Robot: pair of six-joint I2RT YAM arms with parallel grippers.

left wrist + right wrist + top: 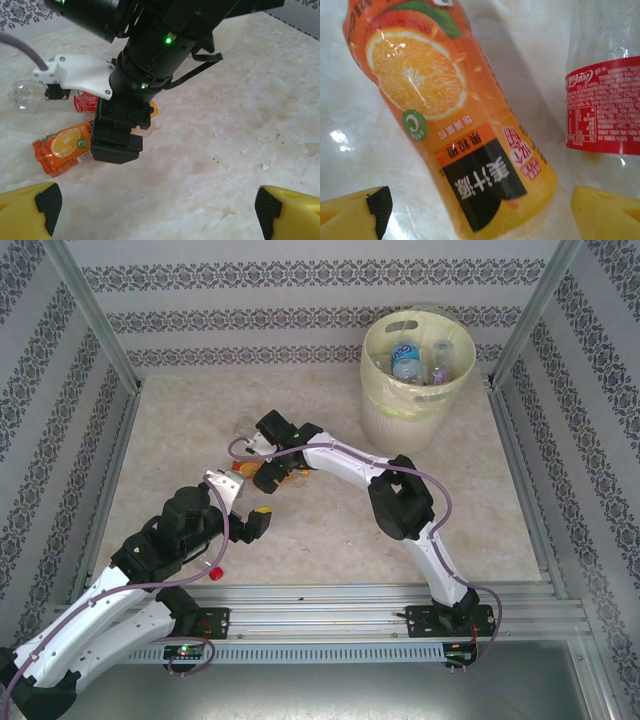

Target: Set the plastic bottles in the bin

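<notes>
Right fingers [268,473]: wide open, one on each side of the orange bottle, with a little gap on both sides. They are not squeezing it.
Orange bottle [455,125]: lies flat on the bench between the right fingers. Its label has a picture of a cut orange.
Red-label bottle [602,105]: clear plastic with a red band. In the right wrist view it lies just beside the orange bottle, at its 3 o'clock.
Left fingers [258,517]: wide open and holding nothing. They are over bare bench, near the right fingers and at their 7 o'clock in the top view.
Red cap [215,570]: a small round red thing by the left arm, at 7 o'clock from the left fingers. I cannot tell if a bottle is joined to it.
Bench [330,550]: pale, like stone.
Bin [395,425]: stands upright at the 1 o'clock corner of the bench, well apart from both sets of fingers.
Bottles in the bin [406,365]: a few clear ones lie inside, one with a blue label.
</notes>
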